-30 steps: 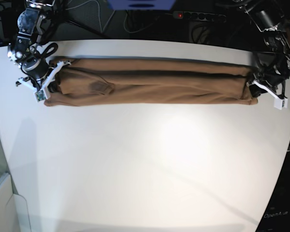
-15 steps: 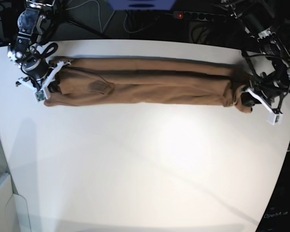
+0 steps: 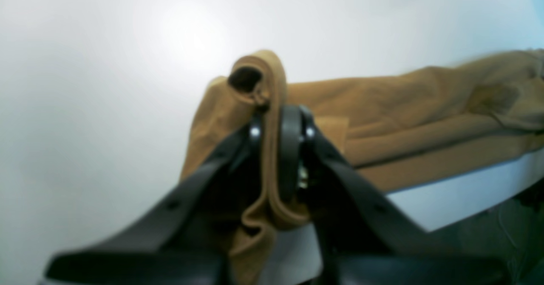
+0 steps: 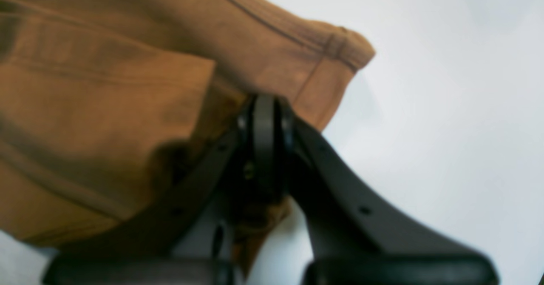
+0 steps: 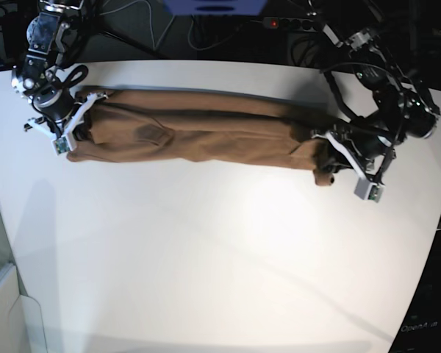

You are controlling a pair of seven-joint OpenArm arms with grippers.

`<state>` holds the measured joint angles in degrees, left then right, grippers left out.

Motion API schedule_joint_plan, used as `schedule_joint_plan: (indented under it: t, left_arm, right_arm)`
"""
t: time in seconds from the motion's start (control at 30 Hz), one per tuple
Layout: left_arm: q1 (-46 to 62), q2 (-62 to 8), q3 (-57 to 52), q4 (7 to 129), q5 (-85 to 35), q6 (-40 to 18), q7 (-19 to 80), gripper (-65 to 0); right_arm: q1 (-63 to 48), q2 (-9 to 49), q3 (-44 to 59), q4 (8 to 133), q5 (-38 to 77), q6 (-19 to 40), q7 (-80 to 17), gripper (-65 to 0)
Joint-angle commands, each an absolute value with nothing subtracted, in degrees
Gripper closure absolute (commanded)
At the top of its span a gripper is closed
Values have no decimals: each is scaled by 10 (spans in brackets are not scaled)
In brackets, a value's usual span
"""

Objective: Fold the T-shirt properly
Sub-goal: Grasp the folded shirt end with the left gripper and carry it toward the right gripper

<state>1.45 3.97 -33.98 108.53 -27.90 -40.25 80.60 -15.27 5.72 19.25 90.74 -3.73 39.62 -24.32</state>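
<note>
Both grippers, left gripper [image 5: 336,163] and right gripper [image 5: 72,126], clamp the T-shirt [image 5: 198,126] ends; carry left end across level, edges aligned.

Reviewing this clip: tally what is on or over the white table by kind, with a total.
T-shirt: 1, tan, folded into a long strip
Grippers: 2, left gripper and right gripper, each shut on one end of the strip
Table: 1, white
Total: 4
</note>
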Motion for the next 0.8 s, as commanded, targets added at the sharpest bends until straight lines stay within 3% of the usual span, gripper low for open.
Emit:
schedule_joint_plan:
  t: [0.0, 0.77]
  left_arm:
    - [4, 41, -331, 1094, -290, -400, 800, -22]
    - [102, 85, -151, 1062, -293, -400, 557, -22]
  right_arm:
    - [-152, 62, 193, 912, -43, 400, -251, -7]
    - [-155, 65, 192, 913, -44, 400, -251, -7]
